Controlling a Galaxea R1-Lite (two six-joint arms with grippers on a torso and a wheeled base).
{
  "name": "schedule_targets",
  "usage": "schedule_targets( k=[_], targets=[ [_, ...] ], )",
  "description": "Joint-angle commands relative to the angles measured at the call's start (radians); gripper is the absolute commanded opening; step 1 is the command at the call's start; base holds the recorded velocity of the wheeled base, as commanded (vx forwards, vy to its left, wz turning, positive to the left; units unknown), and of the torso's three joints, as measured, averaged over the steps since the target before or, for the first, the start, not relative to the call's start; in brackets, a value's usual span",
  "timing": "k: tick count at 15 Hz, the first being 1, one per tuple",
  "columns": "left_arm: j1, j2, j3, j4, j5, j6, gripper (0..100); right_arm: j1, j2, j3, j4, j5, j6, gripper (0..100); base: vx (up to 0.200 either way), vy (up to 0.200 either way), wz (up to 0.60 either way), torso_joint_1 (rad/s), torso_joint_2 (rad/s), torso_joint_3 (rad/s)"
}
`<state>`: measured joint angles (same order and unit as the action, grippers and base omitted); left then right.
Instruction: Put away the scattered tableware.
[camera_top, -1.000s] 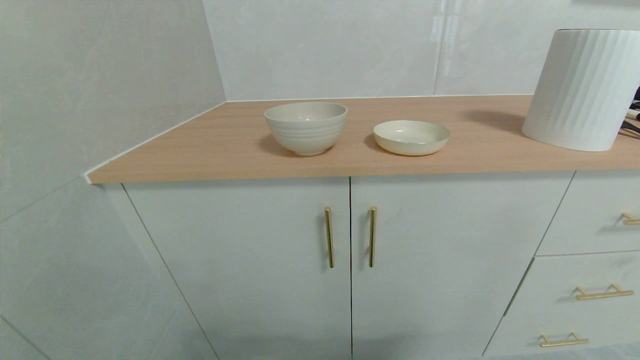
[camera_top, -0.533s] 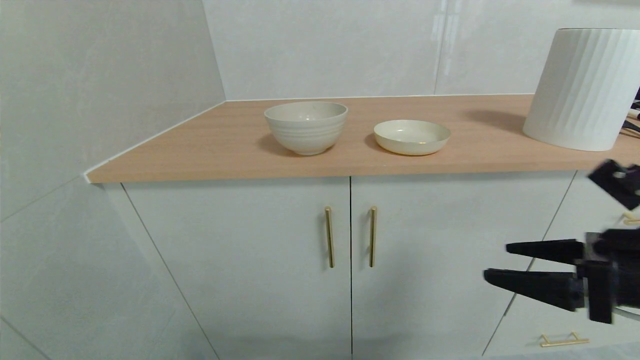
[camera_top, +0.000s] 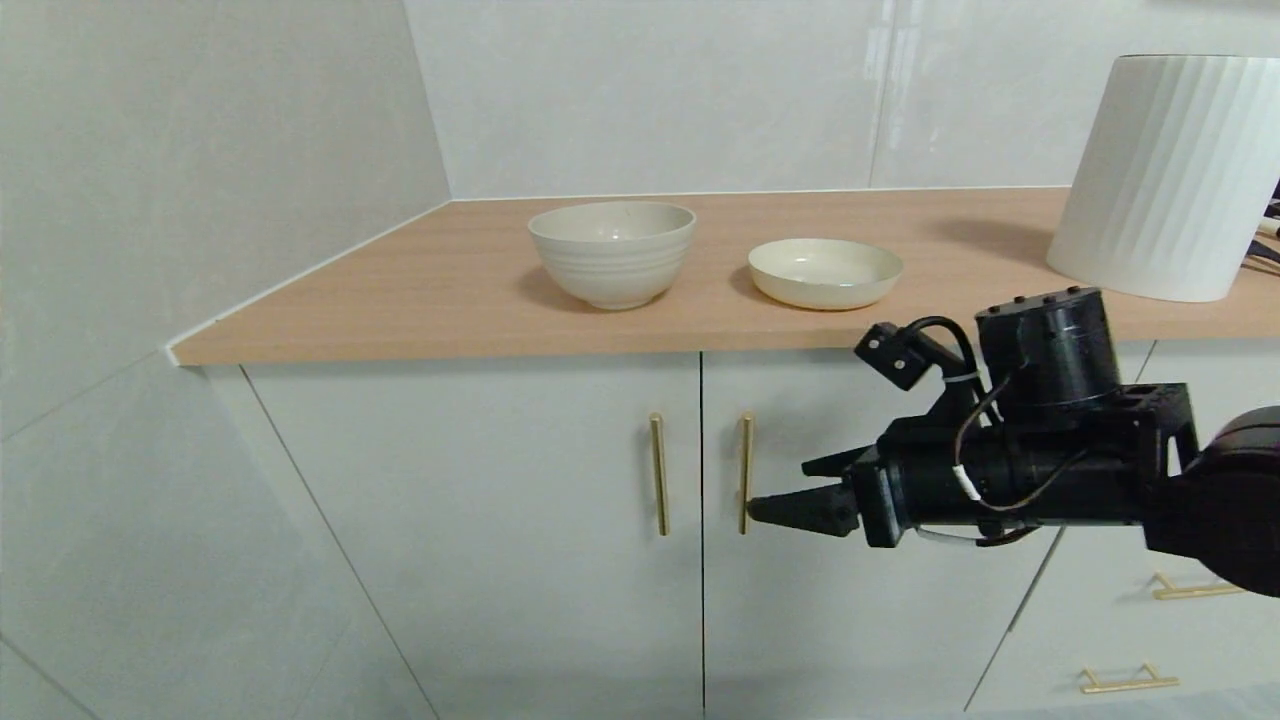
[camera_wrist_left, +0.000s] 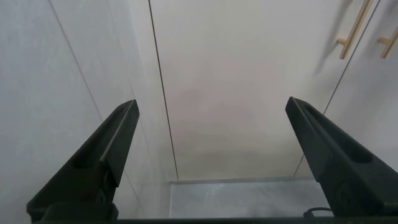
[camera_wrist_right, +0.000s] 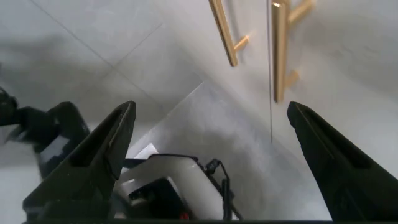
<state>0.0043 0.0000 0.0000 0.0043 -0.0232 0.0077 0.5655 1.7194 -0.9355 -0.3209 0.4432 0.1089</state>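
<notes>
Tableware sits on the wooden countertop (camera_top: 400, 300): a deep beige bowl (camera_top: 612, 252) and, just beside it toward your robot's right, a shallow cream dish (camera_top: 825, 272), the two apart and both upright. Farther right on the same top stands a white ribbed container (camera_top: 1170, 175). Below, the cabinet doors (camera_top: 480, 540) are closed, with the left door handle (camera_top: 657, 475) and the right door handle (camera_top: 745, 473) side by side at the seam. Your right gripper (camera_top: 778, 488) hangs in front of the right-hand door with its fingers spread apart. Its lower fingertip is just beside the right door handle; you cannot tell whether it touches. Your left gripper (camera_wrist_left: 210, 107) is likewise spread wide, facing a pale panel near the floor.
</notes>
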Motion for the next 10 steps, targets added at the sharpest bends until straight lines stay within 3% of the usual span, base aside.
schedule_targets(
  k=[1,10],
  targets=[
    [0.000,0.002,0.000,0.000,0.000,0.000,100,0.005,0.146,-0.003,-0.130,-0.004,0.009,100,0.000,0.000,0.00,0.000,0.00,0.000],
    [0.000,0.002,0.000,0.000,0.000,0.000,100,0.019,0.259,0.038,-0.397,-0.004,0.095,100,0.000,0.000,0.00,0.000,0.00,0.000]
  ],
)
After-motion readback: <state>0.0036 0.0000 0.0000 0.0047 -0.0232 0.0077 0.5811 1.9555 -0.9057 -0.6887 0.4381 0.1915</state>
